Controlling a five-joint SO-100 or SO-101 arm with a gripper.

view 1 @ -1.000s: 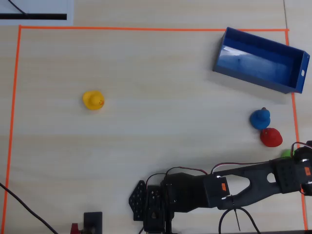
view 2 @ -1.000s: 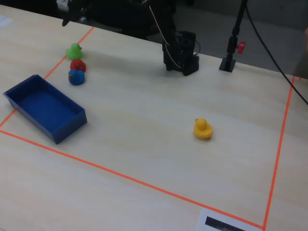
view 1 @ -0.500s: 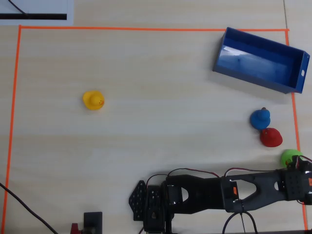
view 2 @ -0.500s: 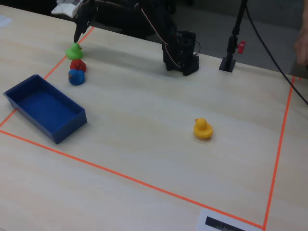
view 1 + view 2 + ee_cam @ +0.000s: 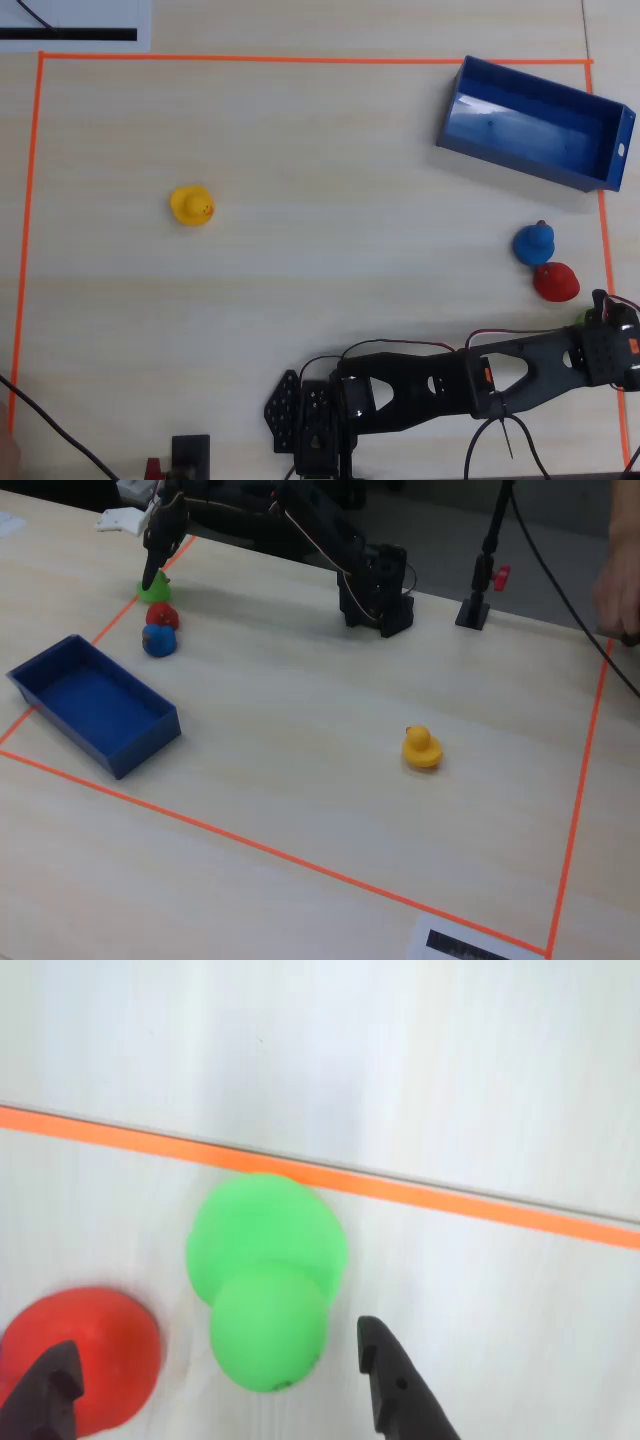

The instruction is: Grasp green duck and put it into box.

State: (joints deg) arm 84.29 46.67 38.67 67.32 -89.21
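Well away from my gripper (image 5: 215, 1385), the deep-blue rectangular plastic box (image 5: 535, 123) sits empty in the fixed view. Between it and me stand a small blue rubber duck (image 5: 533, 243) and a small red rubber duck (image 5: 85, 1355), the red one just beside my left fingertip in the wrist view. My jaws are spread wide, straddling the small lime-green rubber duck (image 5: 265, 1280) without, as far as I can judge, touching it. Orange tape (image 5: 420, 1192) runs just beyond it.
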